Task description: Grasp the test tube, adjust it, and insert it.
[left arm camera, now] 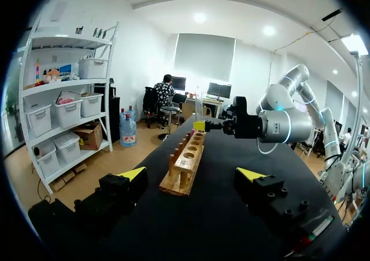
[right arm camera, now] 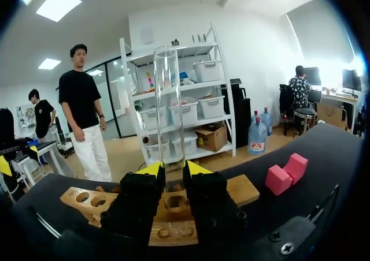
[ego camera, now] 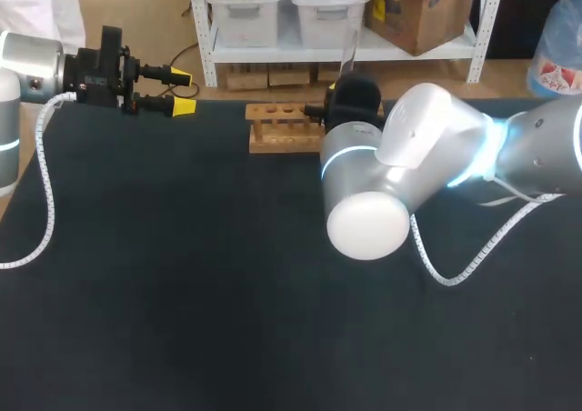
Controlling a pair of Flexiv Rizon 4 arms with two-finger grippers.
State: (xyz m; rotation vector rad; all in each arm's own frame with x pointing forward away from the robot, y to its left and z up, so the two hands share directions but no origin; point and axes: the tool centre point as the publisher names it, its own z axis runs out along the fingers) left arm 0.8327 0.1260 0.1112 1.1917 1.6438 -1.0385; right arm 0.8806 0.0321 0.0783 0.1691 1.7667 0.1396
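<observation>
Clear test tube [right arm camera: 169,111] upright, clamped between the yellow-tipped fingers of the right gripper [right arm camera: 173,171], directly above a hole of the wooden rack [ego camera: 282,125] at the far edge of the table [ego camera: 182,293], near the middle. Far left: left gripper [ego camera: 183,92], fingers spread open, well apart from the rack.

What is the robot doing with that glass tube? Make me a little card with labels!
Test tube: clear, upright, gripped by the right end effector
Rack: wooden, with round holes, directly under the tube
Left end effector: open, empty, off to the rack's side
Pink blocks: two, on the table near the rack
Table: dark top
Tube in a hole: cannot tell
</observation>
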